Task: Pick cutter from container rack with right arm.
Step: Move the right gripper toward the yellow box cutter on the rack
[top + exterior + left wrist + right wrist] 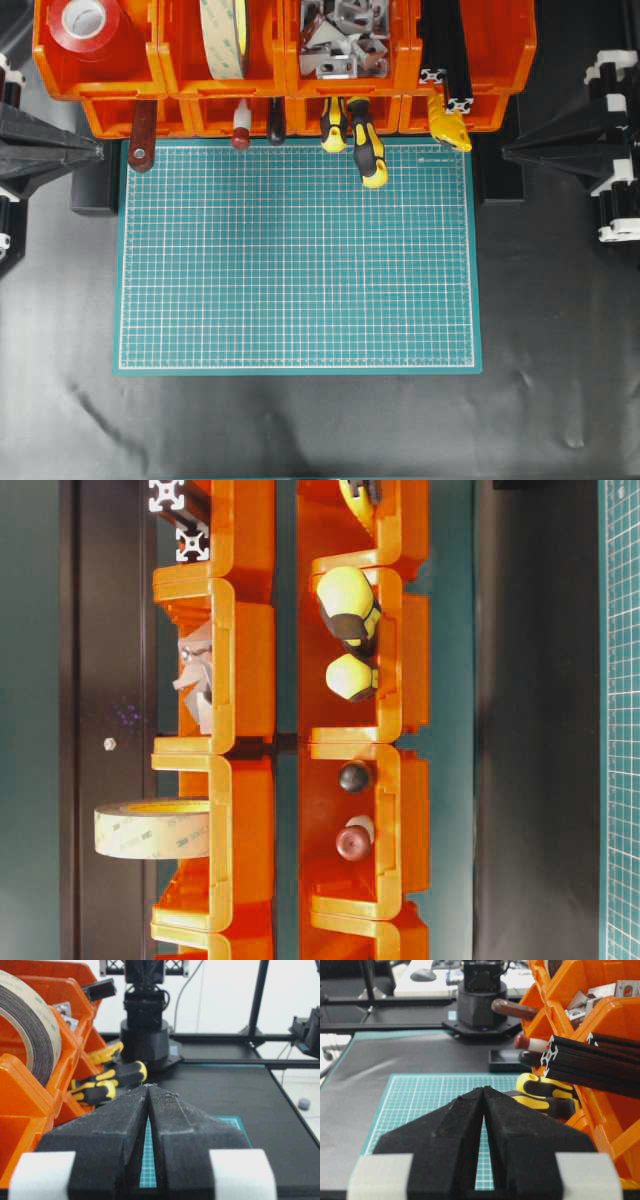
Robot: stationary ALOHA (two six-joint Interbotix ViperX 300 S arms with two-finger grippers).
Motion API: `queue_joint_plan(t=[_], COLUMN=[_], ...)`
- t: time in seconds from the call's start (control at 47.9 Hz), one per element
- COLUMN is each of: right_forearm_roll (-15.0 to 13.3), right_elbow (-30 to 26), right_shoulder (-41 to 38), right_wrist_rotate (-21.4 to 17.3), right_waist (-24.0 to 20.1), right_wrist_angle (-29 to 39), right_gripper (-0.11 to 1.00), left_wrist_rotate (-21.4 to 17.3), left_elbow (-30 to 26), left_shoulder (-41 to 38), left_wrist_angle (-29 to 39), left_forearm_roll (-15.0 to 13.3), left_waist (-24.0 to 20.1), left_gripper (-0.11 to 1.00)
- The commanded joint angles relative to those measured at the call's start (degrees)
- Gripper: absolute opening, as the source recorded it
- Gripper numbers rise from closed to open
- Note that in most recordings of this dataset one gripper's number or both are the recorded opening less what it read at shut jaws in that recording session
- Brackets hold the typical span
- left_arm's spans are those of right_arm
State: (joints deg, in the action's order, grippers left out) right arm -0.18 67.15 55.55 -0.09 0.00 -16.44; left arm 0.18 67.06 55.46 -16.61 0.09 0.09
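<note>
Nearby, screwdrivers [362,140] beside cutter [448,124].

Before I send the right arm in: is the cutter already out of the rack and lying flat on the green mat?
No. In the overhead view the cutter still sticks out of the lower right bin of the container rack, only its tip overhanging the green mat.

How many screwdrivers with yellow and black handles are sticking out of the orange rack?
2, side by side in one lower bin: the left screwdriver and the right screwdriver, which reaches farther over the green mat. Others may be hidden.
</note>
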Motion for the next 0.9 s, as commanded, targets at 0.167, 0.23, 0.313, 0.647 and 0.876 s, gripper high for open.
queue_joint_plan(t=[0.167,0.23,0.313,0.647,0.876], right_forearm_roll=[0.35,0.44,0.44,-4.57,-20.48], right_elbow=[-8.00,-10.99,-15.73,-30.94,-35.86], right_shoulder=[-1.05,-1.49,-2.64,-13.89,-22.94], right_wrist_rotate=[-2.37,-2.81,-3.43,-5.98,-8.79], right_waist=[-1.76,-2.55,-4.48,-11.69,-15.03], right_wrist_angle=[11.51,17.31,24.79,52.29,59.59], right_gripper=[-0.01,-0.01,-0.01,-0.01,-0.01], left_wrist_rotate=[3.16,3.08,3.25,4.04,5.71], left_elbow=[-6.68,-7.73,-8.88,-9.14,-9.23], left_shoulder=[-0.62,-0.44,-0.09,-0.88,-1.14], left_wrist_angle=[10.55,13.01,15.56,17.31,17.49], left_forearm_roll=[1.85,1.85,1.85,1.85,1.85], left_waist=[0.62,0.88,1.23,2.37,3.96], left_gripper=[0.01,0.00,0.01,0.01,0.01])
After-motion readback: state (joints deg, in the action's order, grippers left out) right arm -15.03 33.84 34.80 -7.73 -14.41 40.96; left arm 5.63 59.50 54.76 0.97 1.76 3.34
